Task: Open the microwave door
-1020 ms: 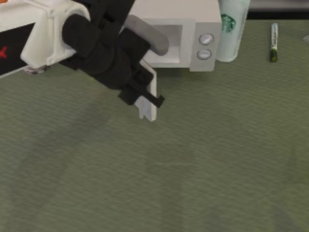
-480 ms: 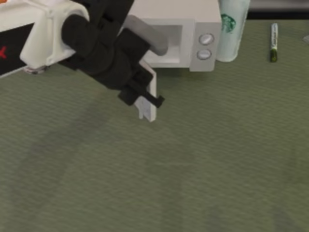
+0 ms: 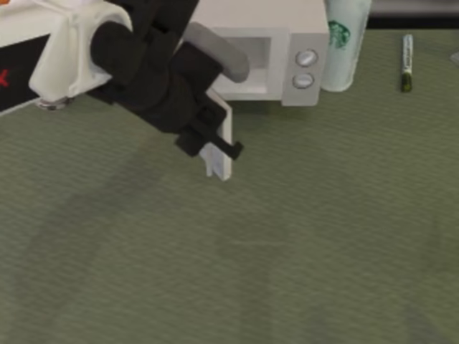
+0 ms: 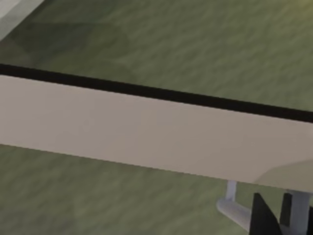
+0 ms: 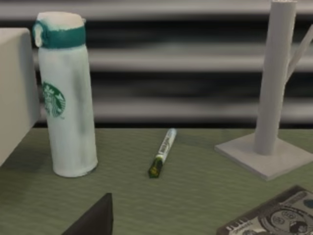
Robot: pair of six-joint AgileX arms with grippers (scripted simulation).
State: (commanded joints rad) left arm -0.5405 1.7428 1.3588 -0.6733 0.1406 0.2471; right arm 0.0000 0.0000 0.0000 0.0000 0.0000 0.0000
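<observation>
Microwave (image 3: 287,43): white box at the table's far edge, cavity exposed.
Microwave door (image 3: 224,140): swung outward, edge-on, pointing toward the table's near side.
Left gripper (image 3: 214,147): black fingers clamped on the door's free end.
Right gripper: out of sight.
Tumbler (image 3: 346,39): just right of the microwave.
Pen (image 3: 407,63): farther right.

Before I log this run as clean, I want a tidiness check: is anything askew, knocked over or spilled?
Nothing stands out. The white microwave door is swung open, with the left end effector at its free edge. The white-and-green tumbler stands upright beside the white boxy microwave, and the marker pen lies flat.
</observation>
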